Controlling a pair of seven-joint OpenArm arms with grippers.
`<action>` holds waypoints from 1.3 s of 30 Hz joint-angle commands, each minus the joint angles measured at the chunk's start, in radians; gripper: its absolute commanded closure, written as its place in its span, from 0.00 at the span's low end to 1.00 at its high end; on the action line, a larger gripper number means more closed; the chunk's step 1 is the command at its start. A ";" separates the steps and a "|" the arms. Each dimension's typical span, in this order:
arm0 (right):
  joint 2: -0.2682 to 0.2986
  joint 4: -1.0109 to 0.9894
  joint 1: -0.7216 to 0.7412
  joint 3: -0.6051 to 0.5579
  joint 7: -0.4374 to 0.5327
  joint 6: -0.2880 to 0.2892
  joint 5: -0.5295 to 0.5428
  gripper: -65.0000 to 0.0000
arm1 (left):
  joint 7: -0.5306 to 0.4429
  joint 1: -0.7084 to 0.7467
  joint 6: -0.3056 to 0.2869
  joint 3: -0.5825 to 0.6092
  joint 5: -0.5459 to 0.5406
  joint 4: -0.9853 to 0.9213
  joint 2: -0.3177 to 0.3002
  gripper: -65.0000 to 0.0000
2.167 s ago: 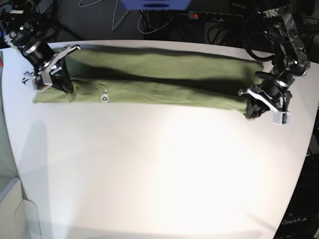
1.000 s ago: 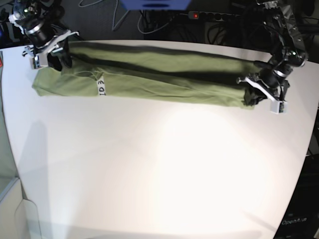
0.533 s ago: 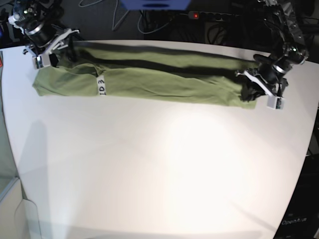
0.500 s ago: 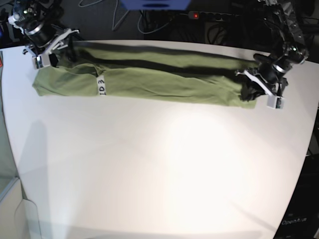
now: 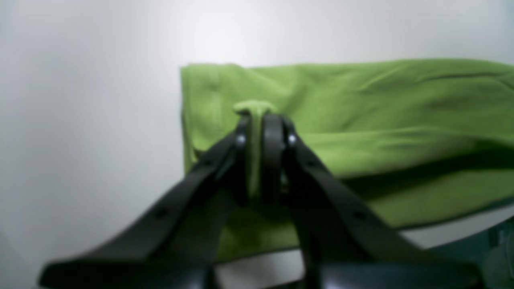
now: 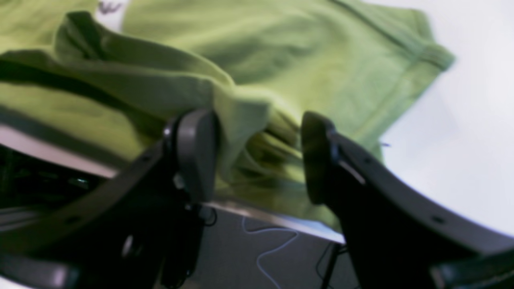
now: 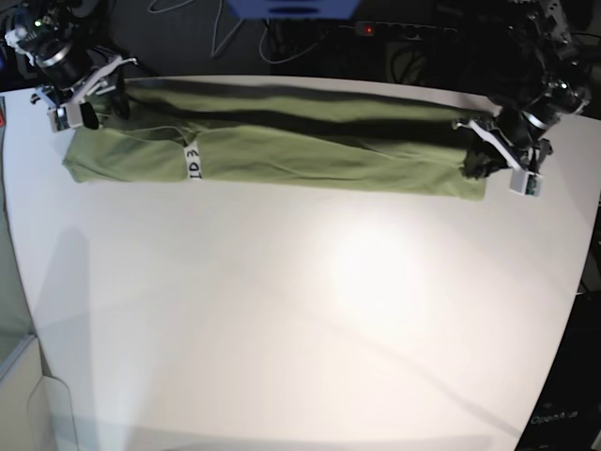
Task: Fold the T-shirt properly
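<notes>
White tabletop [image 7: 300, 310], smooth and plain, filling most of the base view; dark floor beyond its far edge, with a thin pale cable [image 6: 277, 249] lying in loops on it.

Item: T-shirt [image 7: 319, 160], olive-green cloth, short and wide in outline, laid as a long folded band across the far part of the tabletop, near the far edge. Upper layer partly raised along its length, with a shadowed hollow between it and the layer beneath; creases bunched at both ends. A hem seam shows at one end in the right wrist view.

Marking: small white strip with dark characters [image 7: 193, 160], on the T-shirt, toward the right arm's end of the band.

Left gripper [image 5: 263, 132], black, dark-fingered: jaws closed together on a pinched ridge of the T-shirt, a tuft of cloth standing up between the fingertips. Located at the end of the band on the base view's right.

Right gripper [image 6: 253, 136], black, with rounded dark fingertips: jaws standing well apart, a raised fold of the T-shirt lying between them, close to one fingertip; no clamp on the cloth. Located over the opposite end of the band.

Arms: black segments with pale metallic fittings, one reaching in from each far corner of the base view.
</notes>
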 commanded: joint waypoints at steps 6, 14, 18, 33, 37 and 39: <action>0.008 0.017 -0.002 0.009 0.022 0.003 0.019 0.50 | -0.021 -0.004 -0.003 -0.004 -0.012 0.014 -0.009 0.65; 0.010 0.017 0.004 0.063 0.022 0.003 0.019 0.50 | -0.019 -0.003 -0.048 -0.087 -0.019 0.014 0.002 0.00; 0.010 0.015 0.027 0.152 0.023 0.003 0.019 0.50 | -0.013 -0.007 -0.048 -0.137 -0.012 0.014 0.024 0.00; 0.011 -0.044 0.042 0.203 0.013 0.003 0.017 0.85 | 0.093 -0.086 -0.048 -0.139 -0.010 -0.098 0.020 0.95; 0.016 -0.100 0.068 0.192 0.013 0.003 0.017 1.00 | 0.090 -0.084 -0.048 -0.139 -0.010 -0.118 0.019 0.94; 0.016 -0.101 0.068 0.192 0.013 0.003 0.017 0.99 | 0.090 -0.083 -0.048 -0.139 -0.010 -0.118 0.019 0.94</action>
